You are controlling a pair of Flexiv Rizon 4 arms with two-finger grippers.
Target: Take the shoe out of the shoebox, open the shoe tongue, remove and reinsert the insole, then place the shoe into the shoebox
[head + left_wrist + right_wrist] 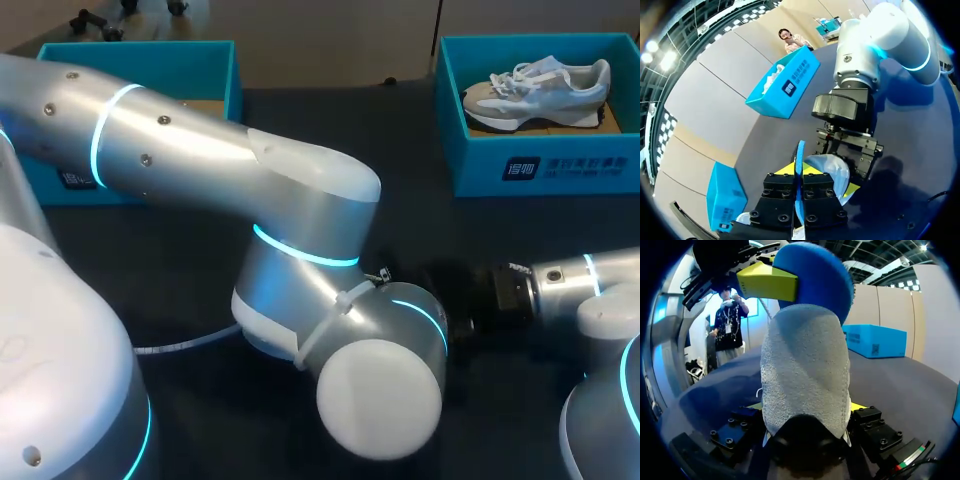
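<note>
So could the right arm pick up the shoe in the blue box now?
Probably not as things stand. The right claw is shut on another shoe, and the left claw grips an insole beside it. Nothing seems to block the way to the boxed shoe, but it must let go first.

A blue foam insole (815, 275) sticks out past a grey textured fabric shoe (805, 375); a teal cardboard shoebox (560, 165) at one o'clock holds a pale sneaker (540, 88).
</note>
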